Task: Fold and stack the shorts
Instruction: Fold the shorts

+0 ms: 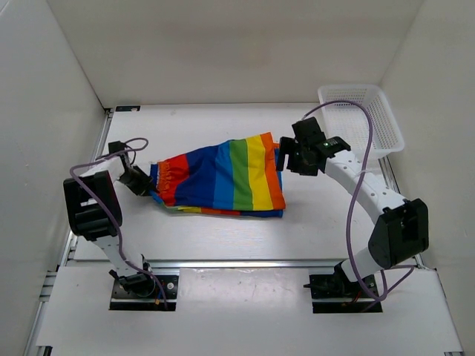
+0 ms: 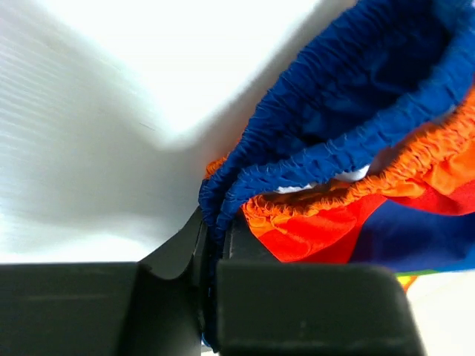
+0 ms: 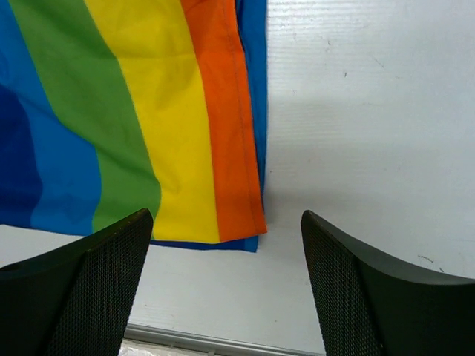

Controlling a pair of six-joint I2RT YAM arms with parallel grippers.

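Cloth shorts (image 1: 223,180), waistband edge clamped in left end effector (image 2: 212,248).

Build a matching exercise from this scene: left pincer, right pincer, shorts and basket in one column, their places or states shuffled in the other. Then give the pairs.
1. left pincer
2. right pincer
3. shorts
4. basket

A. at the far right corner of the table
B. open, above the edge of the orange stripe
C. shut on the blue waistband
D. lying between the two arms

Pairs: 1-C, 2-B, 3-D, 4-A
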